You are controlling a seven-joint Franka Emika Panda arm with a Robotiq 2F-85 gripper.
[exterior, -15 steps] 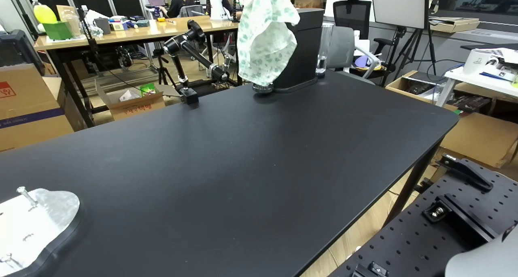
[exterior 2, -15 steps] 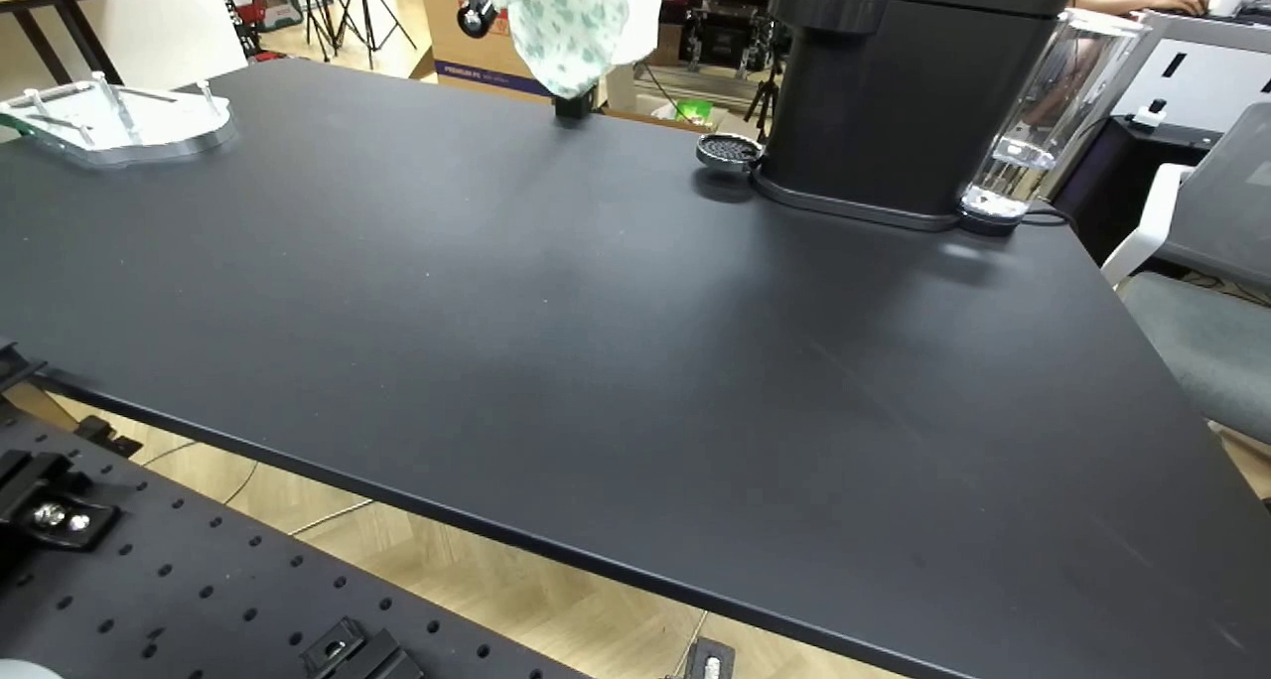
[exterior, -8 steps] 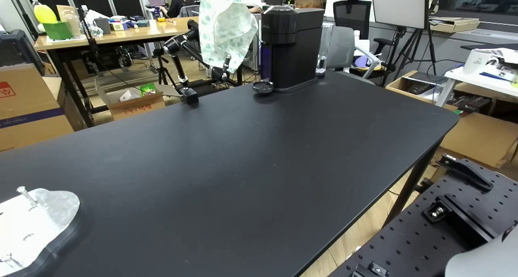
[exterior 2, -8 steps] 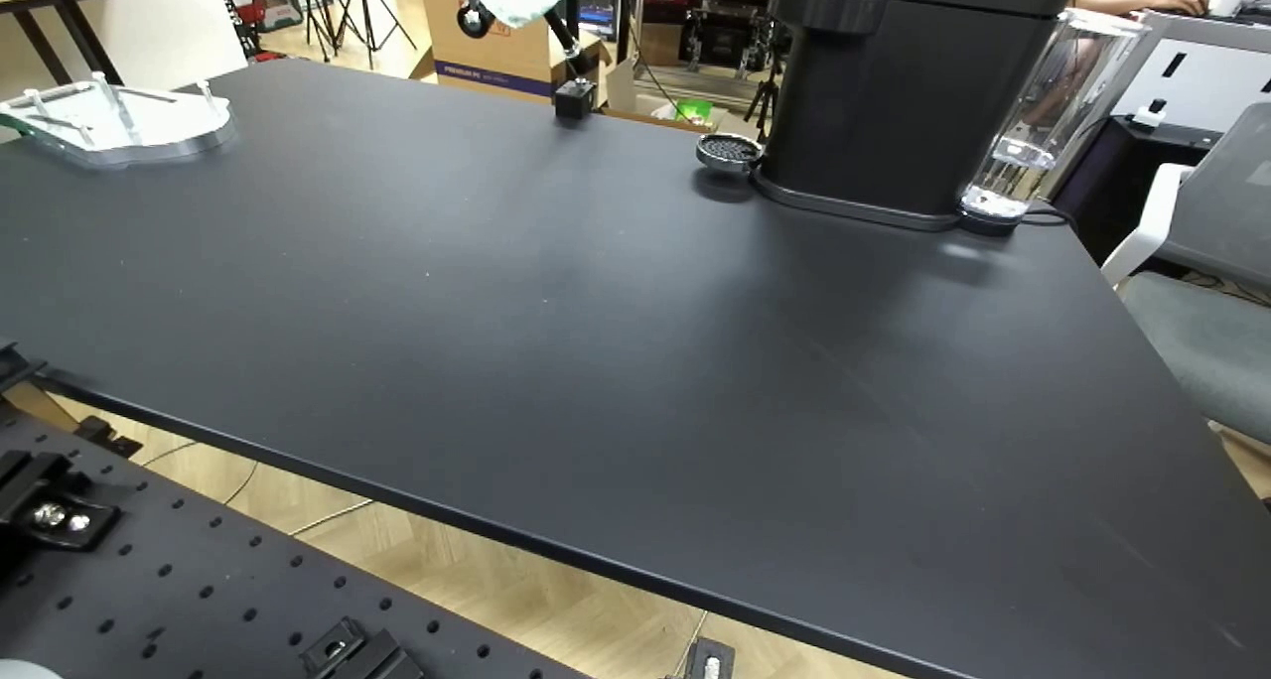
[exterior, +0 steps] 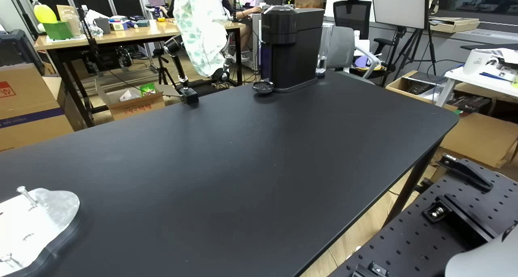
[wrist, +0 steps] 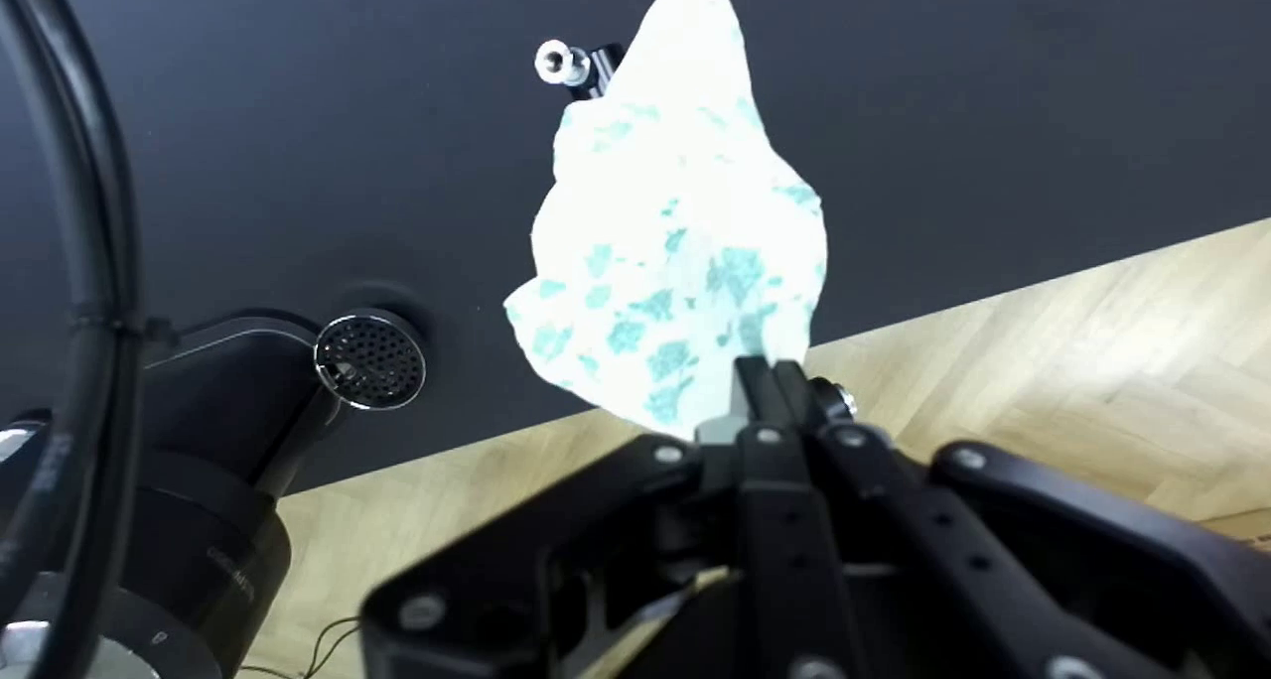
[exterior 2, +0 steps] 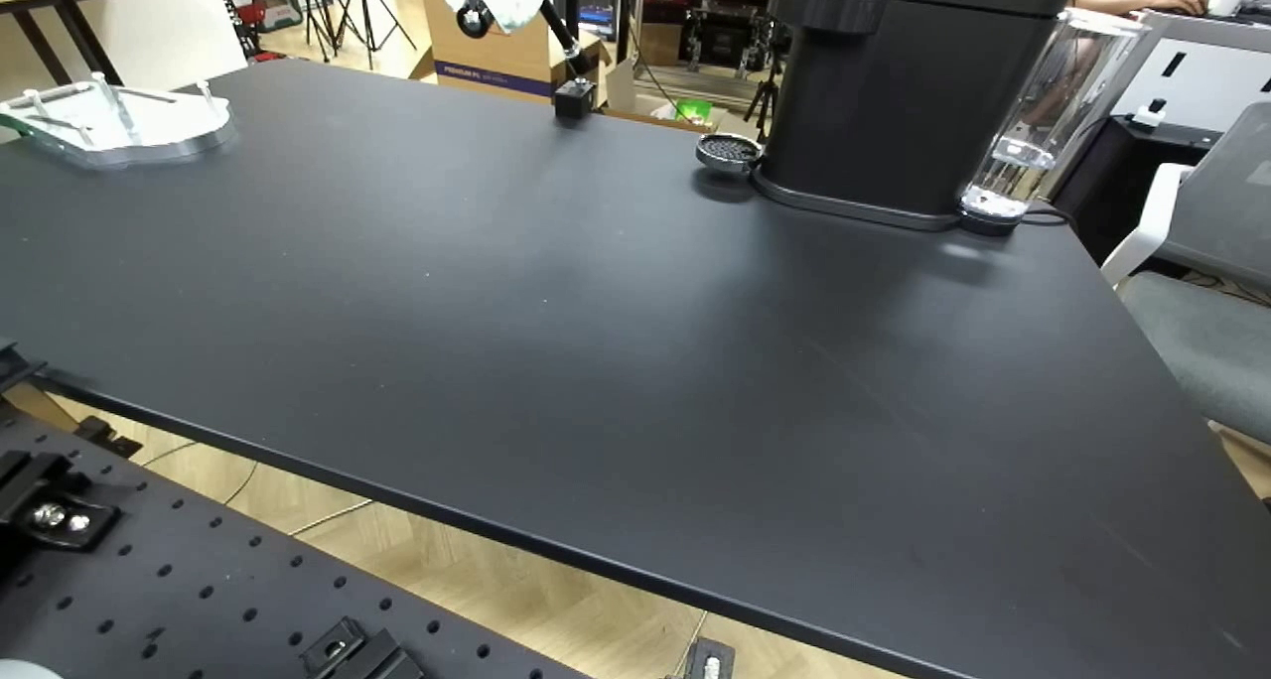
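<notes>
We see the pincer [wrist: 774, 373] clenched on the cloth [wrist: 675, 252], which hangs beneath it, and we judge this cloth light, limp, soft and hardly fragile, best pinched by a gathered edge against slipping.

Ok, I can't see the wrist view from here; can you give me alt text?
The tool, jaws closed, grips a white cloth with teal-green blotches, which fills the middle against a dark table. At left are a black machine, a round perforated tray beside it and black cables; wooden floor shows past the table's edge.
</notes>
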